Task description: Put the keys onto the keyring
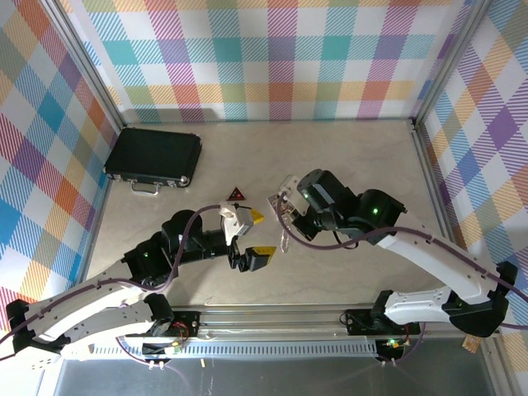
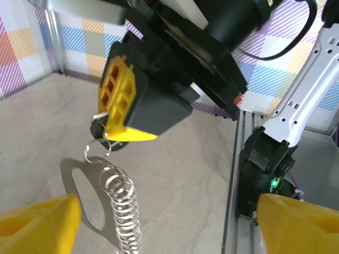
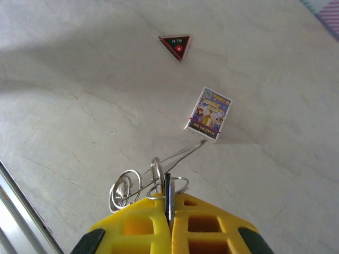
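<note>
The right gripper (image 3: 169, 209) is clamped shut on the top of the keyring (image 2: 125, 209), whose silvery oval loop and coiled side hang between the two arms over the table (image 1: 346, 157). A small dark piece at its fingertips may be the key (image 2: 97, 127). The left gripper (image 1: 262, 234) is spread wide beside the loop, holding nothing. A purple card (image 3: 209, 115) and a red-and-black triangle (image 3: 176, 45) lie on the table.
</note>
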{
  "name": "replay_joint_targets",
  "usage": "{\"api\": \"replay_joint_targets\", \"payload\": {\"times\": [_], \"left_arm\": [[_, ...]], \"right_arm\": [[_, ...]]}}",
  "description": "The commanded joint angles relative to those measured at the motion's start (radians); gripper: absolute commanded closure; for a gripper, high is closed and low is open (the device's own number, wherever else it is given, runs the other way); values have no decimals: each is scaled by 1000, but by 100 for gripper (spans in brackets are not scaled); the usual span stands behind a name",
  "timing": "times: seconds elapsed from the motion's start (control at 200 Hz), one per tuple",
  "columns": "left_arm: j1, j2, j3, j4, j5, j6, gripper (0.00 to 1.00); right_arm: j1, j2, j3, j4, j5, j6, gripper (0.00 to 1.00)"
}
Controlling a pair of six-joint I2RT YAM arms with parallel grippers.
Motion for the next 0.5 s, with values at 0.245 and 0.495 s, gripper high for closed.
{"api": "replay_joint_targets", "payload": {"times": [0.245,0.495], "left_arm": [[9,93,-1,53,-109,-60,0],[37,110,-4,94,-67,-91,0]], "right_arm": [[-239,164,106,102,-197,24,100],[-383,368,225,124,-285,52,100]]}}
